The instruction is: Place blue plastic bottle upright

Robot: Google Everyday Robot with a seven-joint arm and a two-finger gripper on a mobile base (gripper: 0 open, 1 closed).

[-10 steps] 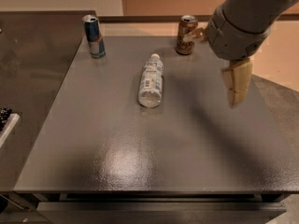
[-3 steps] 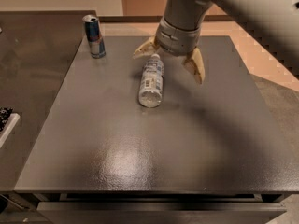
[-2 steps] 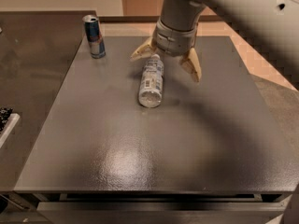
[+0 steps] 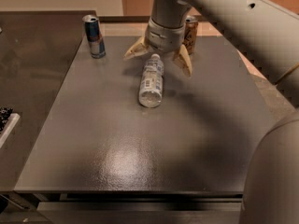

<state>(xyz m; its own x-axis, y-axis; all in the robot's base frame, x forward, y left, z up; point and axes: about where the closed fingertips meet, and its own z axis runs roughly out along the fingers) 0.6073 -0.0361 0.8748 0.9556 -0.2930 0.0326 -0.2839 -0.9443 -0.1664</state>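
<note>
- Dark grey glossy tabletop [image 4: 140, 153] filled the lower frame.
- Clear bluish plastic bottle [image 4: 151, 82] lay on its side at frame centre, white cap pointing away.
- Likely light, thin-walled, slick and prone to roll, so grip across the body near the neck.
- Cream two-finger gripper [image 4: 157, 63] hovered above the cap end, fingers spread wide.
- Blue-and-silver slim can [image 4: 94, 36] stood upper left, brown can [image 4: 190, 34] behind the wrist.

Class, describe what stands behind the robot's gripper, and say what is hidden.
A brown can stands behind the open gripper, which straddles the cap end of the lying blue plastic bottle. Only the can's right side shows; the wrist covers the rest.
</note>
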